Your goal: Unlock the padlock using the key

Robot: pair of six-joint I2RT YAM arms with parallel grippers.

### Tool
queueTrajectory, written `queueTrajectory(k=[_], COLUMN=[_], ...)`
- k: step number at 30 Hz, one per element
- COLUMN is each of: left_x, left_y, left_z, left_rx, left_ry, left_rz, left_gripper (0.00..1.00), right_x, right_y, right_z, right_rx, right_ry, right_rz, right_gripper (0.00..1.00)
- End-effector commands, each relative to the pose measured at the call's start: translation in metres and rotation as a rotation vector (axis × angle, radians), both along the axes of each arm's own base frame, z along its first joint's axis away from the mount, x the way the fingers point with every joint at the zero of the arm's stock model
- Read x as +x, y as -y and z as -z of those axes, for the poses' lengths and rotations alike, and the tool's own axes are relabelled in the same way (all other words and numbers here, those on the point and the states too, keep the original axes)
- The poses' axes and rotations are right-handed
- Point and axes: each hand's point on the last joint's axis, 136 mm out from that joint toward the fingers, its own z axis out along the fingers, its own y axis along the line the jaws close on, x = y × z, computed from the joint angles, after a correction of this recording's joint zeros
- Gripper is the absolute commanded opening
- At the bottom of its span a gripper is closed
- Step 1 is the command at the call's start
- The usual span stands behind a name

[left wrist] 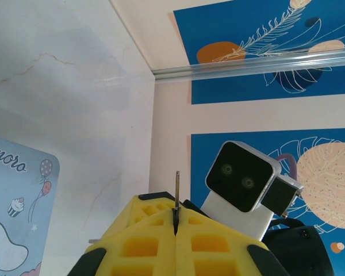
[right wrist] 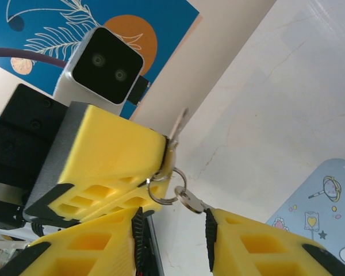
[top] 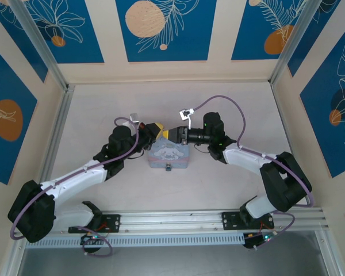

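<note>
Early stage: left hand (left wrist: 175, 217) clamped on the key (left wrist: 176, 190), right hand (right wrist: 173, 230) fingers apart beneath its ring (right wrist: 164, 193), padlock (top: 168, 167) (on the cartoon-printed tin's (top: 171, 154) near side) not yet reached.

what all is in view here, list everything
tin box: one, pastel blue cartoon print, table centre
padlock: one, dark, at the tin's near edge
key: one, pale metal, held up near the tin
key ring: one, silvery, hanging from the key
second key: one, silvery, on the ring
table: one, pale, marbled
wall panels: several, blue and cream, around the table
left gripper: one, yellow, shut on the key
right gripper: one, yellow, open around the second key
</note>
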Motion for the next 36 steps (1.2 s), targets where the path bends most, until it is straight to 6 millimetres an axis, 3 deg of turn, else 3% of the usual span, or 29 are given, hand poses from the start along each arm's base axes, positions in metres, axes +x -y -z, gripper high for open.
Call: queueTrajectory(k=[1,14,26,33,36], left_x=[0.001,-0.001,-0.001,-0.002,-0.006], left_y=[0.005,0.011,0.009,0.004,0.002], left_z=[-0.023,-0.027,-0.014,-0.017,-0.022], left_rx=[-0.046,-0.053,-0.037,0.066,0.177], left_ry=[0.040,0.031,0.010,0.086,0.184], left_rz=[-0.001,0.012,-0.003,0.001,0.028], left_gripper=[0.00,0.00,0.00,0.00,0.00], right_x=[0.007,0.014,0.006,-0.003,-0.005], right_y=[-0.003,-0.003,0.001,0.013,0.027], right_z=[-0.008,-0.012,-0.017,-0.010,-0.010], right_rx=[-0.013,-0.059,-0.066,-0.084,-0.071], right_ry=[0.037,0.090,0.116,0.090,0.050], right_rz=[0.003,0.027,0.016,0.030,0.075], right_gripper=[0.34,0.35,0.00,0.01,0.17])
